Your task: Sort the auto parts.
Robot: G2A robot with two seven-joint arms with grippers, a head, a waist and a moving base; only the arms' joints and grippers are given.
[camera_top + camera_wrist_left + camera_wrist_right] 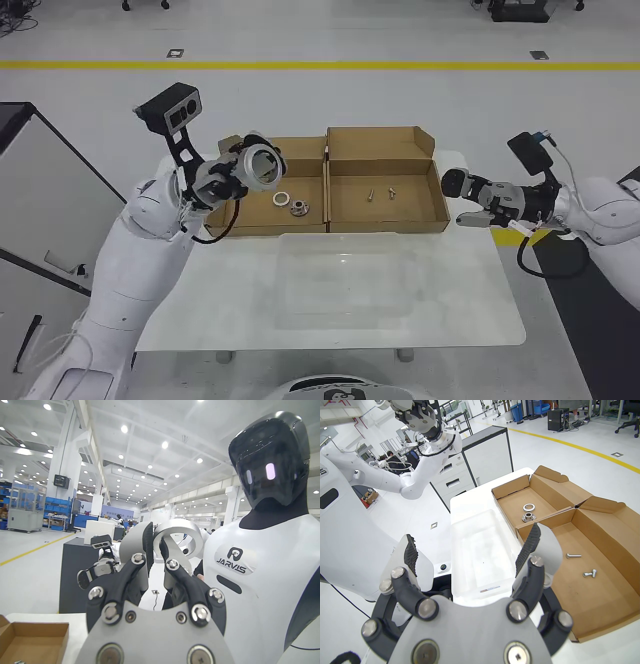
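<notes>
1. Left pincer [157, 538] is clamped on the wall of the large metal ring [178, 532], one finger through the hole and one outside. Probably a rim grip because the ring is too broad to span.
2. The ring is held in the air over the left box [300, 160]. That box holds a small ring [281, 198] and a flanged hub [300, 208], so round parts seem to belong there.
3. Right box [420, 200] holds three bolts [370, 194], which looks like fasteners being kept apart.
4. Right pincer [470, 547] is spread wide and holds nothing. It sits off the right edge of the surface [480, 300], just beside the right box, likely parked clear.
5. Left wrist view settles the grip. Top view leaves that vague but places the ring over the box.
6. Right wrist view gives the box contents plainly, with the clear tray [475, 530] in front of the boxes.
</notes>
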